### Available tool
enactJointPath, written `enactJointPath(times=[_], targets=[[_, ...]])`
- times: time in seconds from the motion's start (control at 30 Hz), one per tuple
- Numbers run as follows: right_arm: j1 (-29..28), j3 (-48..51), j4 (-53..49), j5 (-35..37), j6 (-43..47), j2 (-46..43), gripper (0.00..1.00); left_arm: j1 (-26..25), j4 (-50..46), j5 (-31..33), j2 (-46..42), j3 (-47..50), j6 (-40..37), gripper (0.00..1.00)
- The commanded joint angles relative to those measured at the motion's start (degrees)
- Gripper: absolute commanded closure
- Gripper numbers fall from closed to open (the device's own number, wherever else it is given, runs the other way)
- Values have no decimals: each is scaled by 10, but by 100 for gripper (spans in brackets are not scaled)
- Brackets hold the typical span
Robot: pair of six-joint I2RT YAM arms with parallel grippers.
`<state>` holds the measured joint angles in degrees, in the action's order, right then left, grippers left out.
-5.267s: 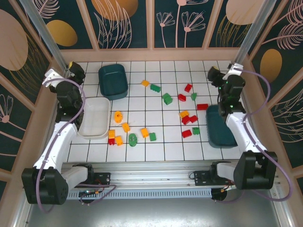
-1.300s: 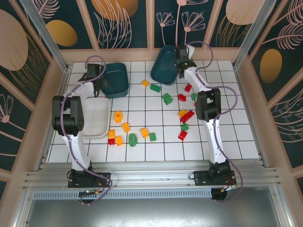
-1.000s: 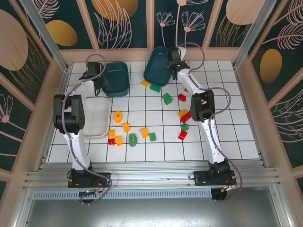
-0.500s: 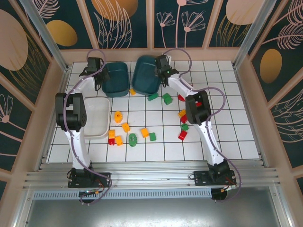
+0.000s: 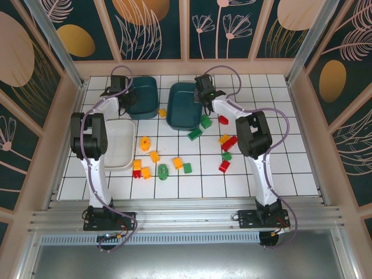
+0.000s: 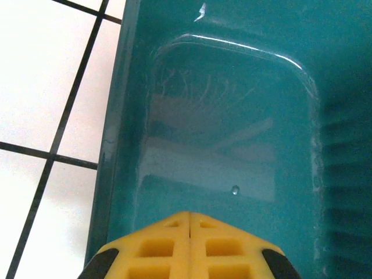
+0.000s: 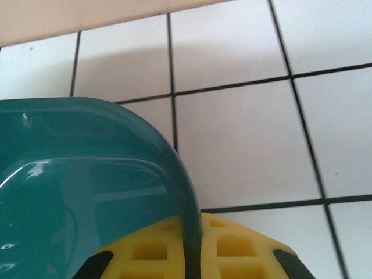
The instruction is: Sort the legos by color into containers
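pinching rim of teal tray [image 7: 87, 192] | rim sits inside right gripper [image 7: 192, 235]

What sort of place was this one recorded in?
Most likely a purpose-built robot test cell, not a home: a white tiled tabletop walled in by plant-patterned panels, with the left arm and right arm bolted to an aluminium rail.

The desk [image 5: 290, 174] is laid with white square tiles set apart by dark grout lines, and a pale wooden border [image 5: 186, 67] runs around its far edge and sides. Behind it stand dark panels [image 5: 151, 26] painted with pale flowers, leaves and orange ovals, with 2 slanting metal posts [image 5: 49, 35] at the far corners. An aluminium rail [image 5: 186, 218] runs along the near edge.
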<state>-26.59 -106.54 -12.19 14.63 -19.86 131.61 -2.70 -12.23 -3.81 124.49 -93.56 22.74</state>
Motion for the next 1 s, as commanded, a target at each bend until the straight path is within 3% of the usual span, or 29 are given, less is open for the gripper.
enactJointPath(times=[0.0, 0.1, 0.13, 0.3, 0.5, 0.6, 0.7, 0.87, 0.97], targets=[[29, 1, 18, 0, 0, -37, 100, -4, 4, 35, -65, 4, -15, 82], [36, 11, 28, -3, 1, -53, 100, -2, 9, 83, -82, 21, -28, 57], [37, 17, 31, -6, 1, -61, 100, 0, 4, 86, -74, 16, -33, 54], [40, 46, 37, -10, 11, -101, 100, 8, -25, 66, -29, -19, -50, 52], [40, 96, 53, -14, 17, -136, 100, 9, -41, 100, 5, -45, -58, 49], [41, 99, 52, -12, 21, -139, 100, 9, -51, 104, 35, -66, -63, 53], [40, 105, 50, -14, 23, -144, 100, 12, -51, 109, 54, -76, -65, 65], [42, 126, 60, -10, 25, -163, 100, 13, -36, 102, 69, -90, -72, 97], [45, 129, 59, -9, 24, -160, 100, 13, -32, 94, 80, -114, -65, 100]])
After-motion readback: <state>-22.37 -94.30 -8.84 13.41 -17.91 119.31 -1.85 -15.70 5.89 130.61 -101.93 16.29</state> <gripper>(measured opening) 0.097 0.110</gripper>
